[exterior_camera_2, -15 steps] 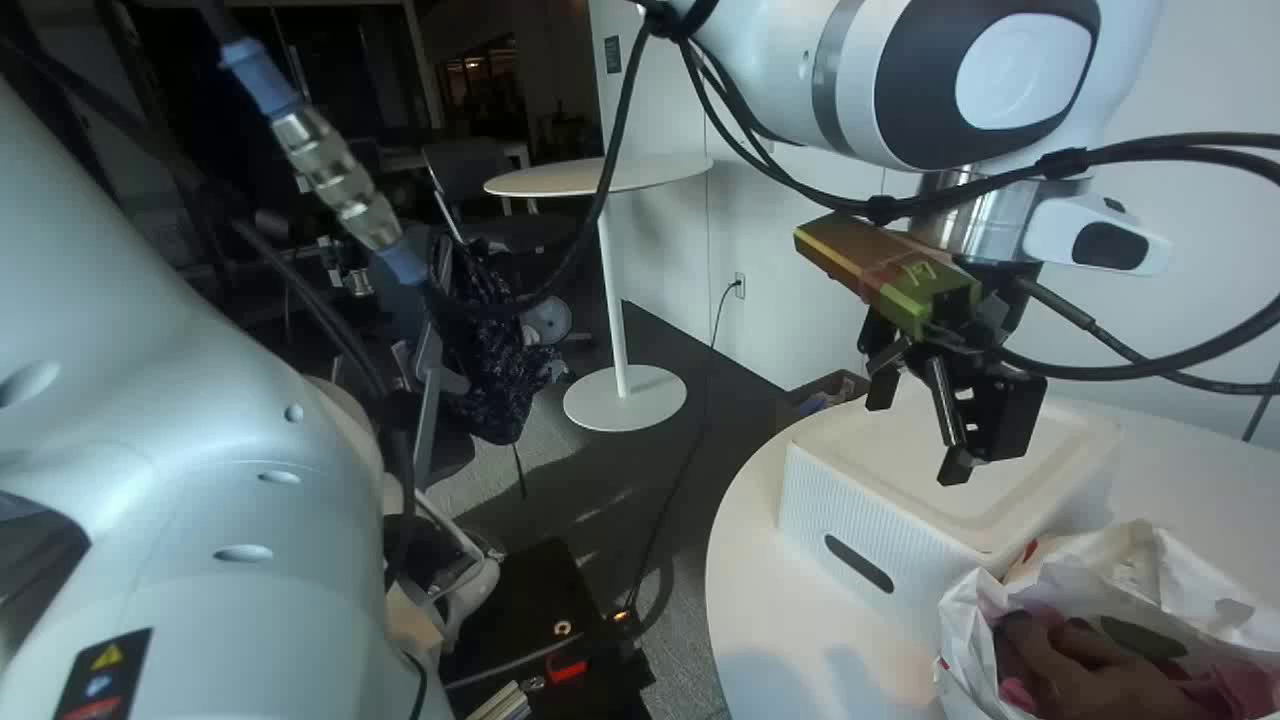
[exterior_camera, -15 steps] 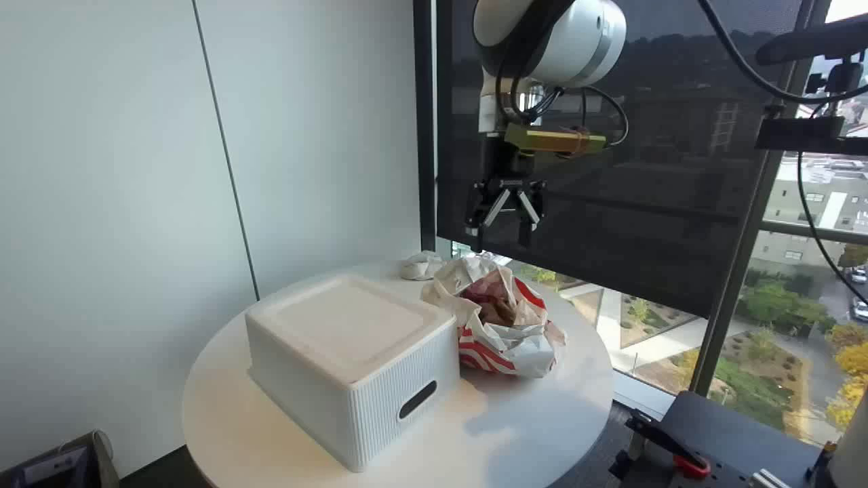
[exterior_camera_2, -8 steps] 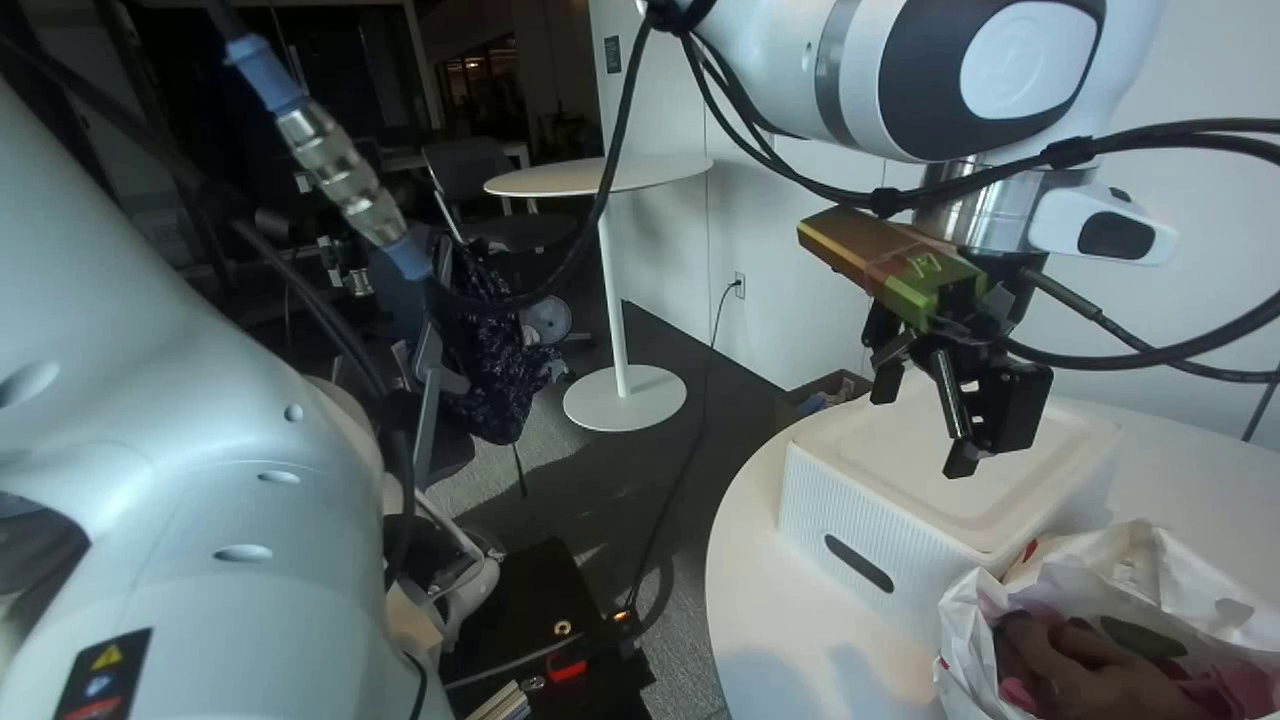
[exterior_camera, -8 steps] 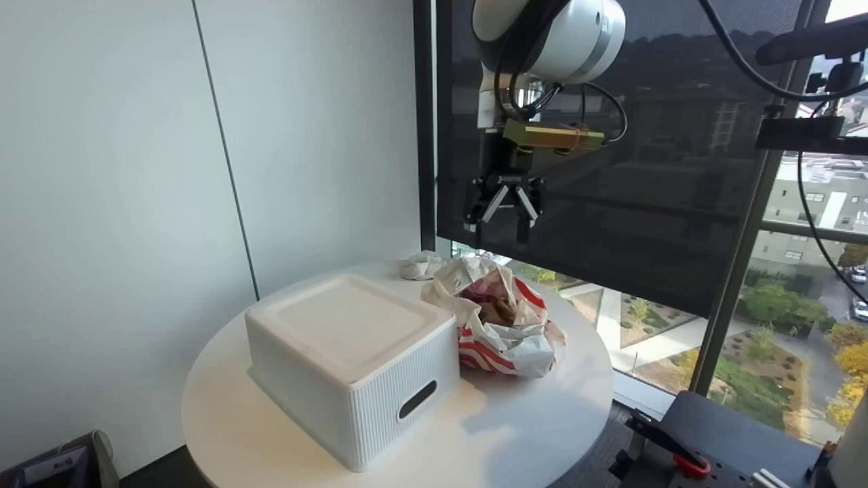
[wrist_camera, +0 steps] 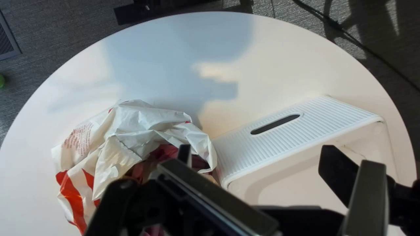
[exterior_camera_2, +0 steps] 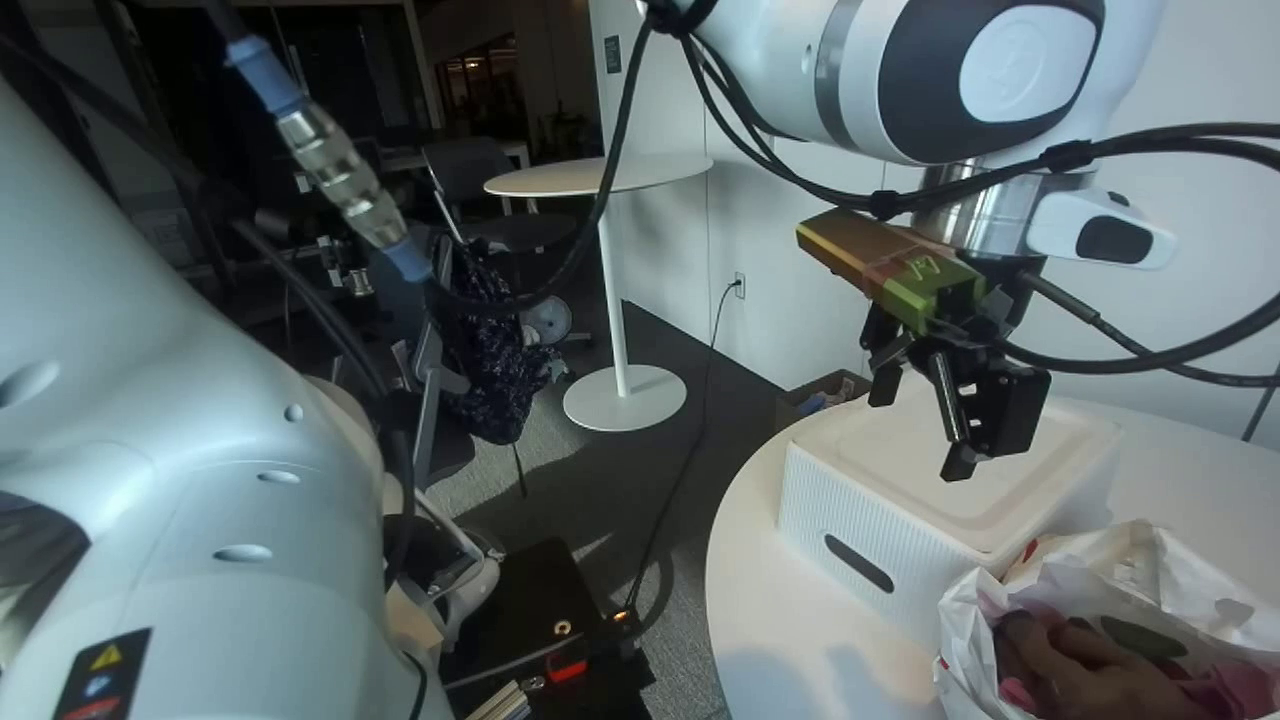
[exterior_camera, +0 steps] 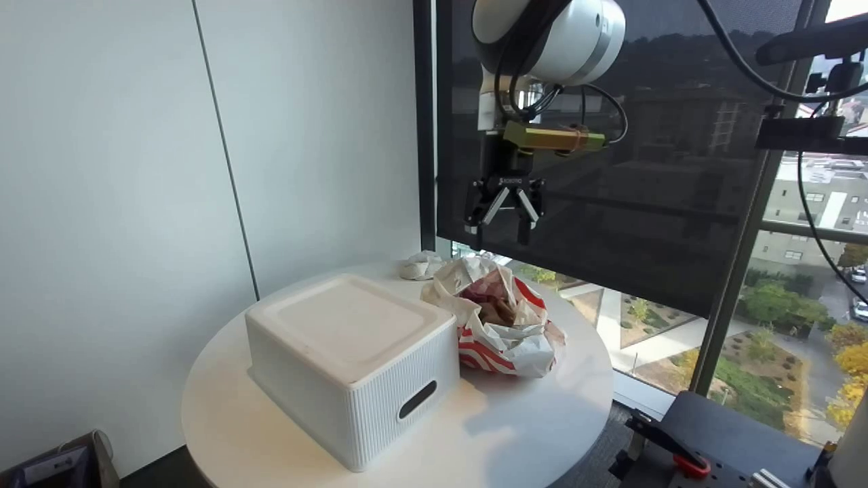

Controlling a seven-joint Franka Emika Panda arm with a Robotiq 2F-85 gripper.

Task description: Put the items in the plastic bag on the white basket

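Observation:
My gripper [exterior_camera: 500, 237] is open and empty, high above the table; it also shows in an exterior view [exterior_camera_2: 921, 425] and in the wrist view [wrist_camera: 256, 157]. The white ribbed basket [exterior_camera: 407, 366] stands on the table with a pale flat top facing up; I cannot tell whether that is a lid or its base. It also shows in the exterior view [exterior_camera_2: 880, 530] and the wrist view [wrist_camera: 272, 144]. The white and red plastic bag [exterior_camera: 522, 356] sits open beside the basket. Dark red and brown items [exterior_camera_2: 1080, 665] lie inside it, partly hidden by its folds.
The round white table [exterior_camera: 536, 420] holds both things. A small crumpled white object [exterior_camera: 419, 266] lies behind the bag near the wall. A window with a dark blind [exterior_camera: 610, 203] is behind the arm. Black cables [exterior_camera_2: 1150, 360] hang around the wrist.
My gripper has risen very slightly and then dipped a little, staying open. The bag and the basket have not moved.

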